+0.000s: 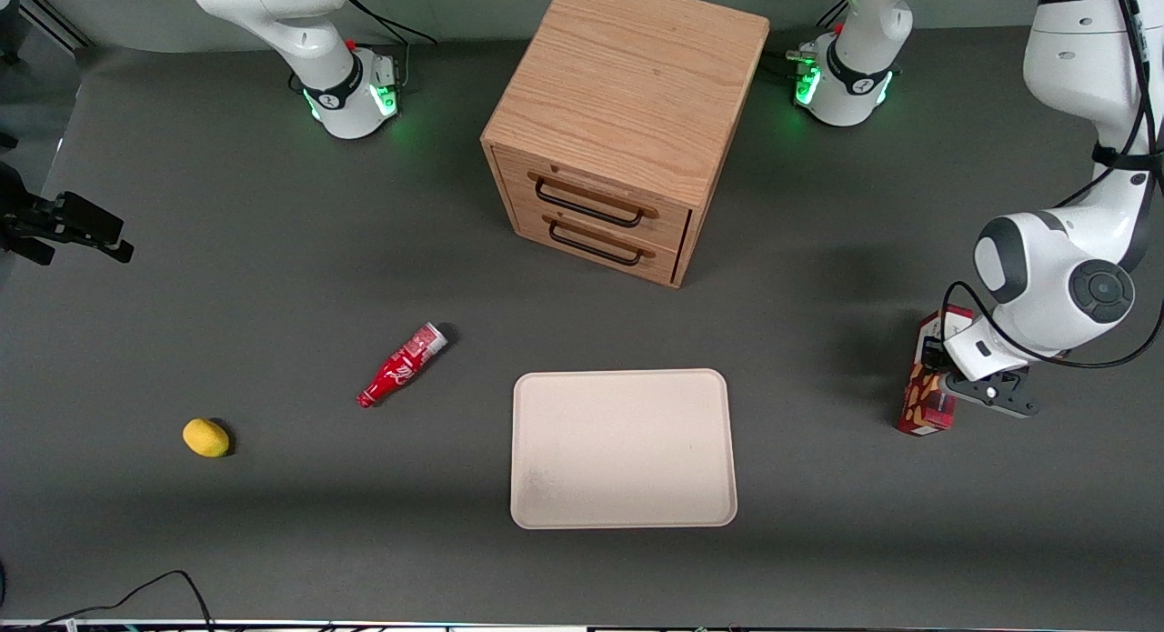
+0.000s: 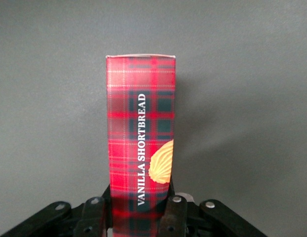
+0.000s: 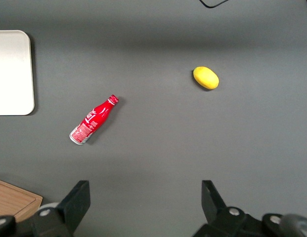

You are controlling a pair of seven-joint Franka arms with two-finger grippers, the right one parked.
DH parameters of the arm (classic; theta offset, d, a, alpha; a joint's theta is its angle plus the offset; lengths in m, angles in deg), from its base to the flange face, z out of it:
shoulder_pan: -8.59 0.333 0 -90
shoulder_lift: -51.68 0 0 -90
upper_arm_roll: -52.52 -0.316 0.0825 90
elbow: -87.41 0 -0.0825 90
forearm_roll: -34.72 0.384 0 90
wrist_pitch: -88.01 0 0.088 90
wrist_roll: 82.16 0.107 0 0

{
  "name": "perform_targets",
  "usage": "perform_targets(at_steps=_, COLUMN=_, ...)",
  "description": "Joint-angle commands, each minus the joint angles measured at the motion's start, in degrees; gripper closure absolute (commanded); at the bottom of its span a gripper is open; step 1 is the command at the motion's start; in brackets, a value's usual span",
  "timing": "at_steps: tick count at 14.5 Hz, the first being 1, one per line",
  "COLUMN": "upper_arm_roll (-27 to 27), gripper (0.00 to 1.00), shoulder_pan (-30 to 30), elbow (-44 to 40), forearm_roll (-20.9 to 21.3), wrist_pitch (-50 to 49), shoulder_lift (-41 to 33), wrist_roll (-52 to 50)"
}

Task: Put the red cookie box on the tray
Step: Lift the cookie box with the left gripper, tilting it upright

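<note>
Gripping the red cookie box point(image 2: 140, 148), the end effector point(image 2: 136, 212) sits low at the working arm's end of the surface point(image 1: 273, 277).

Its fingers point(image 2: 174, 217) press both sides of the carton's middle, closed firmly around it. Tartan print reads "Vanilla Shortbread". From the front, the box point(image 1: 926, 397) rests well apart from the empty cream tray point(image 1: 623, 448). A wooden drawer cabinet point(image 1: 627, 114) stands farther from the camera; a small red bottle point(image 1: 400, 366) and a lemon point(image 1: 205, 437) lie toward the parked arm's end.
</note>
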Motion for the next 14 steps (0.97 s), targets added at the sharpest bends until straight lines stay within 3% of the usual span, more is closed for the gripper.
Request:
perform_targets(at_steps=1, upper_arm_roll=0.18, gripper=1.0, shoulder_pan=-0.7, elbow=-1.83, forearm_roll=-1.09, wrist_pitch=-8.47, shoulder_lift=-5.71, wrist_roll=0.49)
perform_targets(at_steps=4, upper_arm_roll=0.27, gripper=1.0, shoulder_pan=-1.05, elbow=-12.35, forearm_roll=-0.92, wrist_pitch=-26.9, shoulder_lift=-8.45, wrist_roll=-1.7)
perform_targets(at_steps=8, upper_arm_roll=0.54, gripper=1.0, shoulder_pan=-1.84, elbow=-32.39, forearm_roll=-0.13, wrist_pitch=-49.77, shoulder_lift=-8.46, wrist_roll=-6.19)
perform_targets(at_steps=14, upper_arm_roll=1.24, gripper=1.0, shoulder_pan=-3.86, elbow=-47.26, forearm_roll=-0.57, wrist_pitch=-61.85, shoulder_lift=-5.13, wrist_roll=-8.48)
